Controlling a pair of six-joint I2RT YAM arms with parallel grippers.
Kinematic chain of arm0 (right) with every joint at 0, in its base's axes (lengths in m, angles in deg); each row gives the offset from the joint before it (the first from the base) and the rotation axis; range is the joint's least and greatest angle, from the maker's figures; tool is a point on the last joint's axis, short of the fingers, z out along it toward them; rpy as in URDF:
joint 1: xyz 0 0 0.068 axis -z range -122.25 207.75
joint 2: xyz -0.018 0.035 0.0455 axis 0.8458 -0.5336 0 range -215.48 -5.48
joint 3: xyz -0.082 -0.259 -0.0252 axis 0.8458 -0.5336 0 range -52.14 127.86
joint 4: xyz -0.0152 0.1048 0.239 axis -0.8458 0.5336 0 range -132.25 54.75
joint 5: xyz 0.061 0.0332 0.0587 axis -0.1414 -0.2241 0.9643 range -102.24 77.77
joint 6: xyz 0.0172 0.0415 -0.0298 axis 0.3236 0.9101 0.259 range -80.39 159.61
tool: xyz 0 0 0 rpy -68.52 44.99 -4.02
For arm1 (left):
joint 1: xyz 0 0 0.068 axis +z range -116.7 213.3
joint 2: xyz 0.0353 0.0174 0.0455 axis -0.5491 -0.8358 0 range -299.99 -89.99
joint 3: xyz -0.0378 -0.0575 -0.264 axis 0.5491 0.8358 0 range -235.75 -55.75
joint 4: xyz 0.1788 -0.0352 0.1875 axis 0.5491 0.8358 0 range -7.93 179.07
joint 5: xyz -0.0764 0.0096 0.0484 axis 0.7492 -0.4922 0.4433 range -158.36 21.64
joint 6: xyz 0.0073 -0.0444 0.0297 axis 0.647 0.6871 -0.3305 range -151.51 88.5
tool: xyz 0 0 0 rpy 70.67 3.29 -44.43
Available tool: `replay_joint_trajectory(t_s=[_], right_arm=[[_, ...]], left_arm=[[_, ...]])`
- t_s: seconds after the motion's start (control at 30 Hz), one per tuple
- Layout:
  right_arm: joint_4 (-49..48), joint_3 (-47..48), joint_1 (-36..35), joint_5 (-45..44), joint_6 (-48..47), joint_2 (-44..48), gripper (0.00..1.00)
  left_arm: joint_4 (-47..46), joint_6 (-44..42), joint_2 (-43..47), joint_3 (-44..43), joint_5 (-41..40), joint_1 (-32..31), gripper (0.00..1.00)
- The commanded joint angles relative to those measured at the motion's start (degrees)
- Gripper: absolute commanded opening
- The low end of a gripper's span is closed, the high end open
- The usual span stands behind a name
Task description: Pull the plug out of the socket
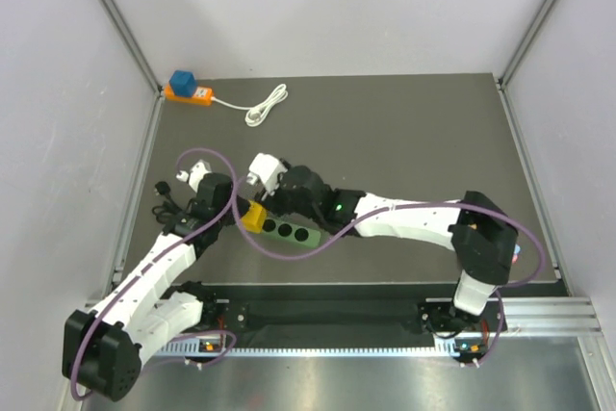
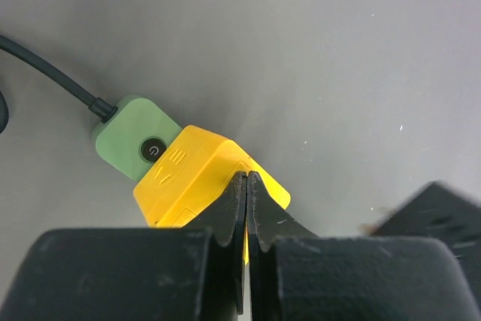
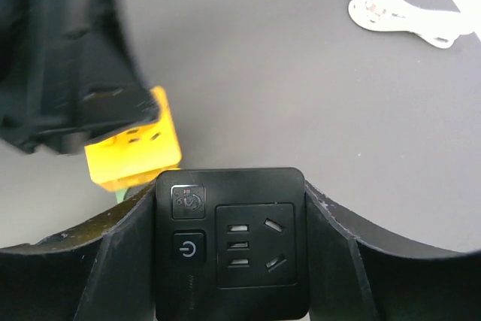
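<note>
A green power strip (image 1: 289,232) lies at the table's near centre, with a yellow block (image 1: 253,216) plugged in at its left end. My right gripper (image 3: 229,208) holds a square black plug (image 3: 229,242), one finger on each side; its face shows a power button and a socket. The plug is held up clear of the strip, so it does not sit in a socket. My left gripper (image 2: 246,178) is shut with nothing between its fingers. Its tips are over the yellow block (image 2: 195,174), next to the strip's green button end (image 2: 131,137).
The strip's black cord (image 2: 52,73) runs off to the left. An orange and blue device (image 1: 188,89) with a coiled white cable (image 1: 265,105) lies at the back left. Grey walls close in both sides and the back.
</note>
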Motion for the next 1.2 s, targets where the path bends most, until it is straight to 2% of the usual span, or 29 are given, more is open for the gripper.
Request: replay_joint_trajectory(t_s=[0.0,0.13,0.17,0.2,0.27,0.4,0.47,0.53,0.67,0.77,0.87,0.97,1.07,1.17], right_arm=[[-3.2,-1.1,5.4,8.0,13.8,7.0,0.00],[2.1,-3.5,17.2,14.3,29.0,9.1,0.00],[2.2,-5.6,19.4,18.3,33.6,9.4,0.00],[2.3,-6.5,23.5,20.2,35.8,9.7,0.00],[5.0,-7.5,27.4,25.1,40.6,9.2,0.00],[13.8,-5.8,38.1,33.4,46.4,4.9,0.00],[13.4,-7.0,41.6,41.7,49.8,3.9,0.00],[11.1,-8.1,45.2,45.3,52.4,3.5,0.00],[13.2,-5.8,48.3,45.0,52.7,2.7,0.00],[11.7,-5.0,52.1,47.1,54.5,-1.8,0.01],[7.3,-5.0,54.2,51.3,57.4,-5.2,0.06],[3.7,-4.5,56.5,52.9,58.7,-9.6,0.16],[3.0,-3.8,57.4,50.9,57.5,-11.3,0.29],[1.6,-3.9,58.1,50.8,56.9,-12.2,0.49]], left_arm=[[15.9,-1.9,-0.6,2.7,0.3,-0.4,0.00],[17.1,-2.2,1.4,-0.1,1.4,-0.5,0.00],[17.1,-2.5,1.7,-1.5,2.0,-0.5,0.00],[17.2,-3.3,2.3,-2.2,2.4,-0.5,0.00],[17.1,-4.3,2.7,-4.4,3.5,-0.4,0.00],[16.7,-8.1,4.5,-7.3,7.6,-0.4,0.00],[15.9,-10.6,6.0,-8.5,8.9,-0.5,0.00],[15.8,-12.0,6.9,-9.7,9.7,-0.4,0.00],[15.4,-15.5,10.6,-10.8,11.4,-0.5,0.00],[14.8,-16.9,13.6,-10.8,13.4,-0.5,0.00],[15.2,-17.8,16.1,-11.3,13.0,-0.3,0.00],[17.6,-18.6,16.8,-13.0,11.0,-0.4,0.00],[20.3,-19.6,16.8,-15.1,10.4,-0.4,0.00],[21.4,-20.3,17.1,-16.3,10.1,-0.4,0.02]])
